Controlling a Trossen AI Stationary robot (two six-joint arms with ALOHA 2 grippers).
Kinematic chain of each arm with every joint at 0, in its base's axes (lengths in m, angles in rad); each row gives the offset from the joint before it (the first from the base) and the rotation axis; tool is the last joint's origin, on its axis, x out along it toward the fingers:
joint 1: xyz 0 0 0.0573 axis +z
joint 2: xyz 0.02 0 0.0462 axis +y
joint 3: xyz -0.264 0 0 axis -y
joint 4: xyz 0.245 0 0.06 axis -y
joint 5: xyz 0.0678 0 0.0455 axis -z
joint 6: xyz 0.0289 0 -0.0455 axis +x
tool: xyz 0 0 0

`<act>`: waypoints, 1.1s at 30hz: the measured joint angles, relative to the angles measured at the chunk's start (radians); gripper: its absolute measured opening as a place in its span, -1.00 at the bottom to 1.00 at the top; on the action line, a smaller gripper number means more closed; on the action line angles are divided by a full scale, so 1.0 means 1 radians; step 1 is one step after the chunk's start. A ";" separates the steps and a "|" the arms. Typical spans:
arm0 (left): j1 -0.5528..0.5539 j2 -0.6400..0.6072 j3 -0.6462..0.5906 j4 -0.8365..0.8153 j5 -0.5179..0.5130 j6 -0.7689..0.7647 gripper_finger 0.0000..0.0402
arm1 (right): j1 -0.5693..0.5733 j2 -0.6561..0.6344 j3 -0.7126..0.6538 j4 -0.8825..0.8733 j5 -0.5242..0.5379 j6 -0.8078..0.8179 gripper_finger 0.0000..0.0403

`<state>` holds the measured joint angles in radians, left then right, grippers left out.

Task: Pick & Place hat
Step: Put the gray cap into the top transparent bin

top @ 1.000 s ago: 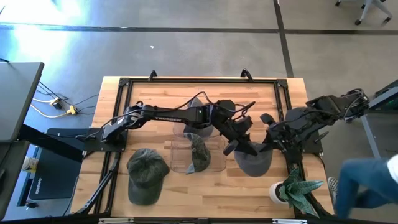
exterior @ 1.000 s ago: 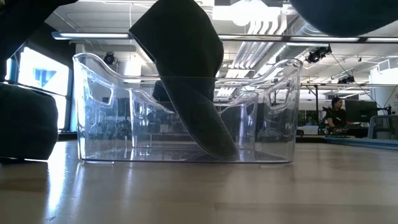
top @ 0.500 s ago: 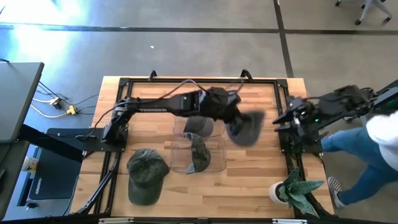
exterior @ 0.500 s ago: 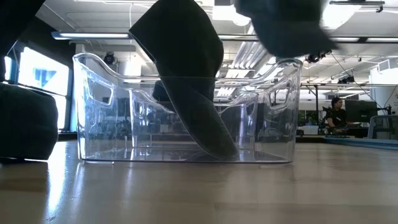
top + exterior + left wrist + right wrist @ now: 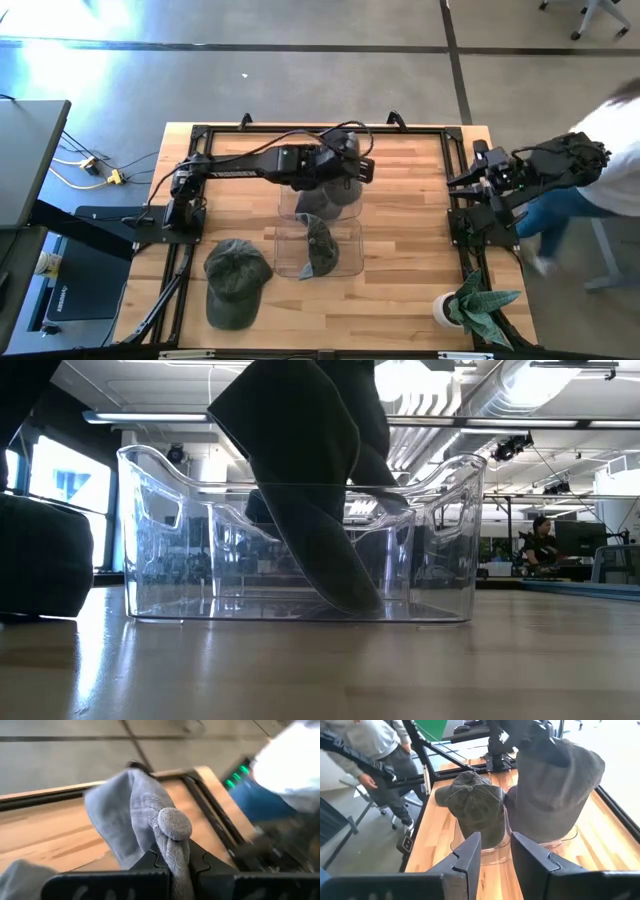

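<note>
Writing: none that I can read.
Grey hat [image 5: 137, 805]: soft cloth, button on top.
Left tool [image 5: 172, 865]: clamped on grey hat, above the clear box [image 5: 318, 250].
Right tool [image 5: 495, 851]: fingers apart, holding nothing.

At the right edge of the high view, a person [image 5: 600, 150] is blurred and cut off. In the low view, the grey hat [image 5: 345, 420] is cropped by the top edge, its holding end effector unseen.

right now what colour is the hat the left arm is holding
Grey hat, shown best in the left wrist view.
</note>
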<state>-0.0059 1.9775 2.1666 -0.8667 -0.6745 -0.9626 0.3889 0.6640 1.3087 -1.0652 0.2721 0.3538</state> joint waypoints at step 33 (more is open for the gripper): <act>-0.060 0.140 -0.001 -0.072 -0.235 -0.239 -1.00 | 0.000 -0.048 -0.001 -0.106 -0.133 -0.092 -0.52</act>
<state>-0.0658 2.1175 2.1657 -0.9390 -0.9094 -1.2015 0.3889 0.6164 1.3079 -1.1716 0.1387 0.2616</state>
